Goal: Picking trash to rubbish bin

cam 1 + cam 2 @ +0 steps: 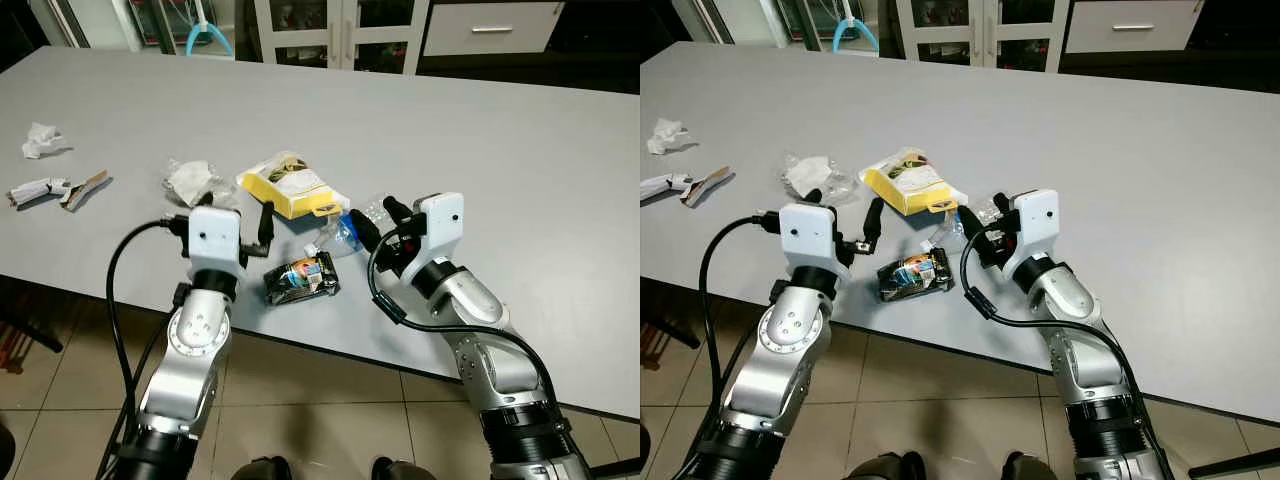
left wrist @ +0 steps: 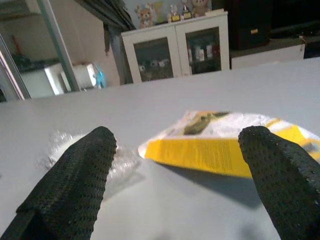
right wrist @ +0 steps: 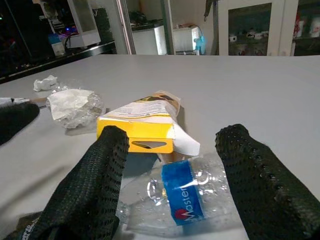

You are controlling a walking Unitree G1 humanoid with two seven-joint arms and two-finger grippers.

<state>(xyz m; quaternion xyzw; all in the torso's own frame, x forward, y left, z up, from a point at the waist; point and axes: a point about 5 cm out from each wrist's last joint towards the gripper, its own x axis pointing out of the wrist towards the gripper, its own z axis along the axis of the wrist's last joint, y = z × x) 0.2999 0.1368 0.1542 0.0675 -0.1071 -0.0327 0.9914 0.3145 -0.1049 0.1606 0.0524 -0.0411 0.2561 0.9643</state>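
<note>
**G1 arms: hardware look**

Silver, rounded metal arm segments on both sides, darker black ribbed collars near the bottom. Each wrist ends in a white boxy plastic housing with small dark screw holes on its face.

Left gripper (image 1: 219,215): two long black fingers (image 2: 75,180), knurled mesh-textured pads. Thick black cable loops from the white housing down along the arm.

Right gripper (image 1: 370,220): same black textured fingers (image 3: 95,185), black cable loop with an inline connector beside the housing.
</note>
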